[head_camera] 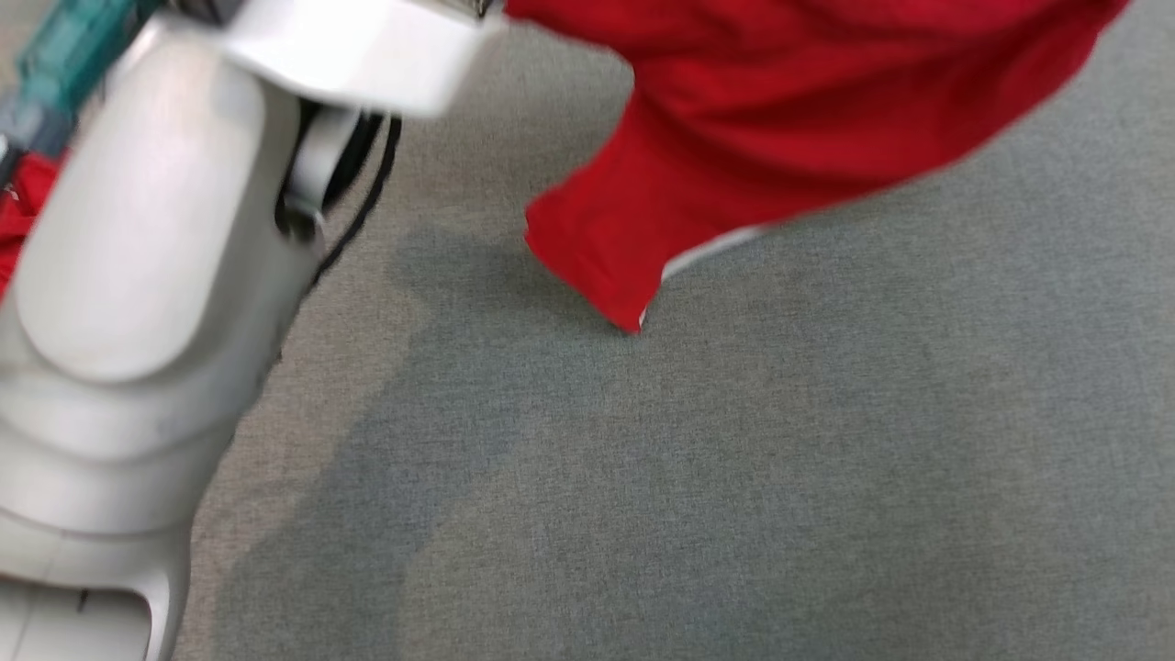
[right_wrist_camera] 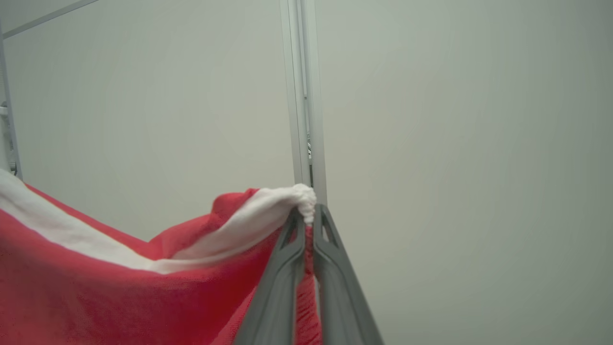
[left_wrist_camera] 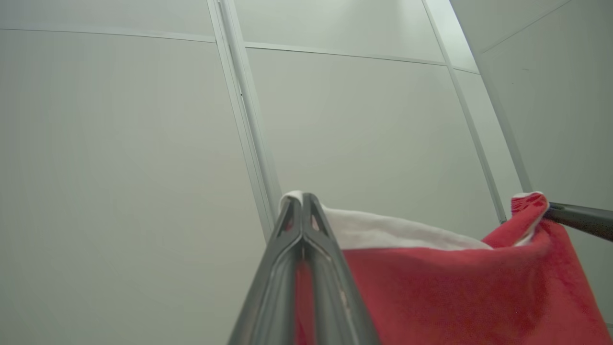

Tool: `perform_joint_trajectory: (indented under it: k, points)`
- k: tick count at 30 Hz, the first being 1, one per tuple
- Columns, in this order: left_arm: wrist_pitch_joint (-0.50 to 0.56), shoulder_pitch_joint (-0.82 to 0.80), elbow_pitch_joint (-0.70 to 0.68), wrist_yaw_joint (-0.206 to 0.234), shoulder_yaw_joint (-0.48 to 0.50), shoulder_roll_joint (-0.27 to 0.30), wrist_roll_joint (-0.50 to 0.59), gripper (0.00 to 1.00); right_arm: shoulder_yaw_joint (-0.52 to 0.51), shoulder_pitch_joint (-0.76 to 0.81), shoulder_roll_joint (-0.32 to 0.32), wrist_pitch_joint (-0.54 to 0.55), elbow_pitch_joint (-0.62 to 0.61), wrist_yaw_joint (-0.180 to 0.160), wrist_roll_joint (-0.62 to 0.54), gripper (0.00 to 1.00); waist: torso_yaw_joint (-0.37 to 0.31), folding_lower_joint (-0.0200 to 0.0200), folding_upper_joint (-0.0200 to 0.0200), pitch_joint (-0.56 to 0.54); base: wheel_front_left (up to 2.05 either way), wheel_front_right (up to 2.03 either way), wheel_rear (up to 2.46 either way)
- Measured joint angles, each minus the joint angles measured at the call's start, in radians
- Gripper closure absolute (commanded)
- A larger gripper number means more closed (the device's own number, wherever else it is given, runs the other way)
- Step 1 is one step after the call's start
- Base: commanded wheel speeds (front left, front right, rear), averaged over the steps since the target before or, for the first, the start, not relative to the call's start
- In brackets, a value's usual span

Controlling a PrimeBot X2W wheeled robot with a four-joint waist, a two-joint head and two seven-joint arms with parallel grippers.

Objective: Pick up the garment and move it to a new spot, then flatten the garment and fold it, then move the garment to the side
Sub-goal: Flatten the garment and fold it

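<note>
Between left hand (left_wrist_camera: 302,199) and right hand (right_wrist_camera: 309,213), both pinching its hem, hangs the garment (left_wrist_camera: 455,287).

Soft even light; motion-blurred garment (head_camera: 780,119) in head view, faint shadow on table top (head_camera: 826,459), curved wall seams (left_wrist_camera: 239,120).

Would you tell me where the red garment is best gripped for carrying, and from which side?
Likely the white-trimmed edge, pinched near its two ends, coming edge-on with a finger on each face, as the left gripper and right gripper hold it. That edge bunches into a firm roll, spans between them, and lets the red garment hang below.
</note>
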Motion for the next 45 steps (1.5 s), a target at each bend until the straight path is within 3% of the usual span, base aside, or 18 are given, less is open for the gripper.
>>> perform_joint_trajectory:
  k: [5, 12, 20, 26, 31, 35, 45]
  points:
    - [-0.059, -0.171, 0.203, -0.055, 0.019, -0.037, -0.003, 1.0, 0.084, -0.21, 0.033, -0.051, 0.144, 0.0, 0.091, 1.0, -0.001, 0.0, 0.0, 0.045, 0.0, 0.0, 0.0]
    - [-0.079, -0.313, 0.462, -0.114, 0.072, -0.088, -0.027, 1.0, 0.175, -0.405, 0.097, -0.144, 0.405, 0.0, 0.193, 1.0, 0.006, 0.0, 0.0, 0.021, 0.0, 0.0, 0.0]
    - [-0.079, -0.269, 0.77, -0.167, 0.077, -0.14, -0.11, 1.0, 0.31, -0.431, 0.176, -0.168, 0.699, 0.0, 0.265, 1.0, 0.02, 0.0, 0.0, 0.018, 0.0, 0.0, 0.0]
    - [-0.078, -0.154, 0.948, -0.184, 0.063, -0.157, -0.196, 1.0, 0.433, -0.347, 0.209, -0.173, 0.82, 0.0, 0.31, 1.0, 0.026, 0.0, 0.0, 0.035, 0.0, 0.0, 0.0]
    - [-0.079, -0.073, 0.931, -0.187, 0.065, -0.158, -0.248, 1.0, 0.516, -0.274, 0.193, -0.175, 0.814, 0.0, 0.36, 1.0, 0.026, 0.0, 0.0, 0.058, 0.0, 0.0, 0.0]
    - [-0.079, 0.003, 0.864, -0.187, 0.077, -0.159, -0.224, 1.0, 0.563, -0.2, 0.16, -0.177, 0.768, 0.0, 0.38, 1.0, 0.027, 0.0, 0.0, 0.057, 0.0, 0.0, 0.0]
    - [-0.079, 0.482, 0.475, -0.187, 0.213, -0.159, -0.095, 1.0, 0.467, 0.224, 0.108, -0.18, 0.497, 0.0, 0.354, 1.0, 0.018, 0.0, 0.0, -0.045, 0.0, 0.0, 0.0]
